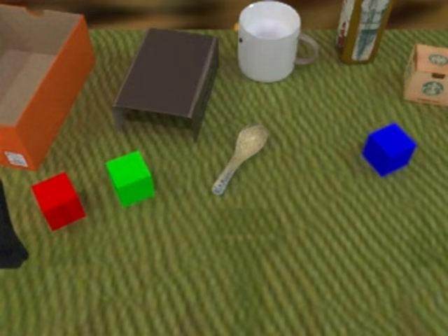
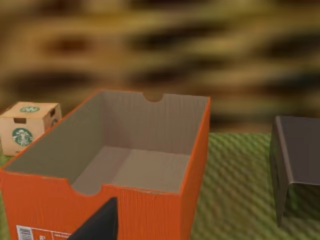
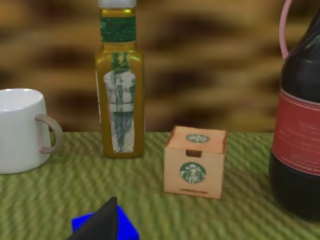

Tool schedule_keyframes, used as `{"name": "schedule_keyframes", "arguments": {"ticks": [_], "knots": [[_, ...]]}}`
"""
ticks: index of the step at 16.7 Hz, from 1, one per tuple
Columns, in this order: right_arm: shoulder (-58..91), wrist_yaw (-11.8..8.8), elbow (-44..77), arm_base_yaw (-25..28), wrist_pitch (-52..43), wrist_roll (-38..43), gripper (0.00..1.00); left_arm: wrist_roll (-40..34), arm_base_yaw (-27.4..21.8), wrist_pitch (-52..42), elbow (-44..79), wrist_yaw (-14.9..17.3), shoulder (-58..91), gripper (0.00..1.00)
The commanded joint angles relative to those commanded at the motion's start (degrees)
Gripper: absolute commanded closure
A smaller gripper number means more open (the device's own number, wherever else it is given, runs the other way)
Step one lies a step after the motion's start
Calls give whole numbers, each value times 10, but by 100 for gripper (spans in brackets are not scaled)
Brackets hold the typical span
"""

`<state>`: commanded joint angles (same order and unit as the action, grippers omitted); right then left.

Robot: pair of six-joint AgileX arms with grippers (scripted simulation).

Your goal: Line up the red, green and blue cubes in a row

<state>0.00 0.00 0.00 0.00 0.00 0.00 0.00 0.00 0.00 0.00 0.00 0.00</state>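
Left gripper point(image 1: 10, 245) sat at 9 o'clock beside red cube point(image 1: 58, 200), touching nothing; finger spread couldn't be told. Right gripper's too.

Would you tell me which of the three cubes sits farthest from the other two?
The blue cube, alone on the table's right side; the red cube and green cube sit close together at the left.

Matte black arm point(image 1: 10, 241), with dark pointed fingers point(image 2: 99, 224).
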Motion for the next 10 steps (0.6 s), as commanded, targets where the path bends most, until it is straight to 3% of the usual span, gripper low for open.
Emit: {"name": "schedule_keyframes", "arguments": {"ticks": [5, 10], "knots": [[0, 0, 0, 0, 0, 0, 0, 23, -2, -25, 35, -1, 35, 0], [0, 0, 0, 0, 0, 0, 0, 122, -14, -133, 183, 0, 216, 0]]}}
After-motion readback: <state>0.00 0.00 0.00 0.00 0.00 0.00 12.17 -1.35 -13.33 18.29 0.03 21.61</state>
